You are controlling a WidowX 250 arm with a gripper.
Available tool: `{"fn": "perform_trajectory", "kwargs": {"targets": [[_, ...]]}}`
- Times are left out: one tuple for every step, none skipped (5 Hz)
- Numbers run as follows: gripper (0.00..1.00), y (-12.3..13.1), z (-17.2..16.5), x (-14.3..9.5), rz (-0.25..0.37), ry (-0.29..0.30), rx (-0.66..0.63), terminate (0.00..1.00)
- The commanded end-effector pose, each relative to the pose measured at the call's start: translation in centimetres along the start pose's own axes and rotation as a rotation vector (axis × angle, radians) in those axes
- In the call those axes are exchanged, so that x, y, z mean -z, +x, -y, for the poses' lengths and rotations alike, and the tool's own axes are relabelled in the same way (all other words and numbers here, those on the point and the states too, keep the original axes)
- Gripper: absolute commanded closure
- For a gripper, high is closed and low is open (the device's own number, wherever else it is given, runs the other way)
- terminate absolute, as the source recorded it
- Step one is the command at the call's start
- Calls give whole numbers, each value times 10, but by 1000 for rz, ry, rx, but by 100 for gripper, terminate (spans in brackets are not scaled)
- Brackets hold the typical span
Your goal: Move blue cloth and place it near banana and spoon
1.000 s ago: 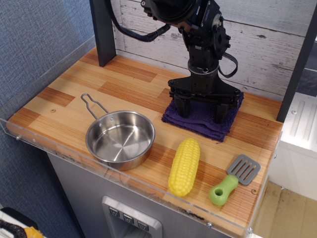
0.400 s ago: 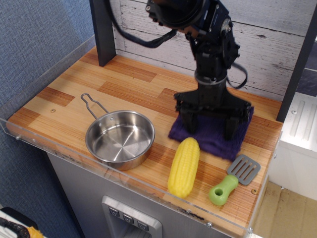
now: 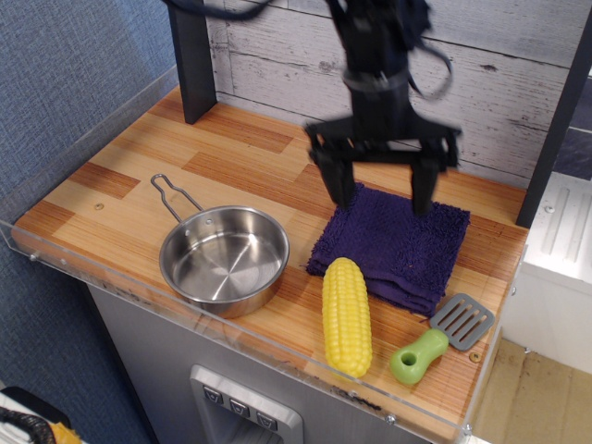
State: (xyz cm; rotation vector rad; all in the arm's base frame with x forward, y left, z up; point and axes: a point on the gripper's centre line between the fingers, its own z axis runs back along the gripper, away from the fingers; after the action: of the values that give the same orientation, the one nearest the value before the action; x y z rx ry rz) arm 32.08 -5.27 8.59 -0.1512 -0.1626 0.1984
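Observation:
The blue cloth (image 3: 400, 245) lies flat on the wooden counter, a dark purple-blue folded square. Its front edge touches or nearly touches the banana (image 3: 346, 314), a yellow corn cob lying just in front of it. The spoon (image 3: 439, 339), a green-handled spatula with a grey slotted head, lies at the cloth's front right corner. My gripper (image 3: 381, 192) hangs above the cloth's back edge, blurred, with its two fingers spread wide and nothing between them.
A steel pan (image 3: 224, 259) with a wire handle sits left of the corn. A clear plastic rim (image 3: 231, 338) runs along the counter's front edge. A dark post (image 3: 192, 60) stands at the back left before the plank wall.
The cloth slid forward and right to lie against the corn and spatula. The corn turned slightly. My gripper let go and rose off the cloth.

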Motion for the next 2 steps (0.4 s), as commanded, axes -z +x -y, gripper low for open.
{"fn": "perform_trajectory", "kwargs": {"targets": [[0, 19, -2, -84, 153, -49, 10, 0], [0, 18, 6, -113, 162, -20, 26, 0]]}}
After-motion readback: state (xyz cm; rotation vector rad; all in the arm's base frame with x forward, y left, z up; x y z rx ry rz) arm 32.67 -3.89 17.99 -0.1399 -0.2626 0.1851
